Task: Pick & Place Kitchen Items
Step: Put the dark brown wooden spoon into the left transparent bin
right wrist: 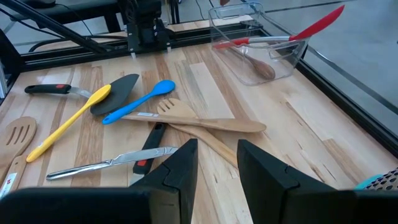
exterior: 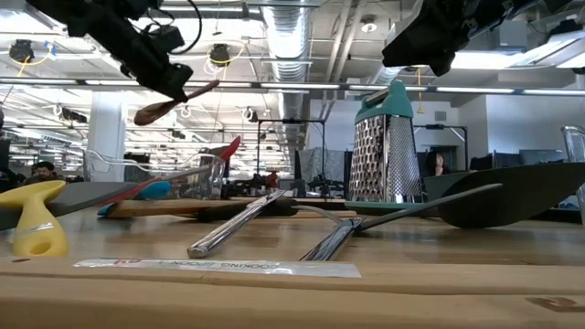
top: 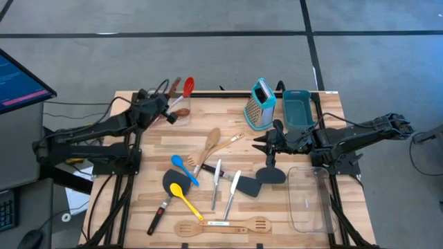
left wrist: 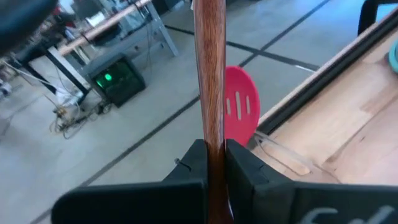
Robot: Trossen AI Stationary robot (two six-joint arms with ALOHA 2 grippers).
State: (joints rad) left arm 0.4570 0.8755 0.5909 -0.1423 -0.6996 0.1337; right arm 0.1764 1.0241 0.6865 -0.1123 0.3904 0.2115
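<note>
Left gripper is up off the table at the clear container in the far-left corner, fingers clamped tight on a dark wooden spoon handle, spoon bowl hanging in the air in the low view. Red slotted spatula leans in that same container, sticking out over the table's far edge. Right gripper hovers right of the clear container, near table centre, jaws partly apart with nothing between them. Below and ahead of it lie the loose utensils: two light wooden spoons, blue spoon, yellow spoon, black spatula, two metal knives, a wooden slotted spatula. Teal box grater stands upright well right of the clear container, just beside the teal bin.
</note>
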